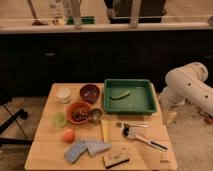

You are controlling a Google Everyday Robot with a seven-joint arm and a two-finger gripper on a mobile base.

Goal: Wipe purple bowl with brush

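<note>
The gripper hangs just right of the green tray; open or shut, we cannot tell. We should grab the brush by its handle.

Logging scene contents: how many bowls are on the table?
2: the dark purple round bowl left of the green tray; the orange round bowl just nearer the camera. Tool in view at the end of the white arm, just right of the tray.

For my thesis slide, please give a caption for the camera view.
Purple bowl and brush on the wooden table; robot arm at right, whether its gripper jaws are open or shut unclear.
</note>
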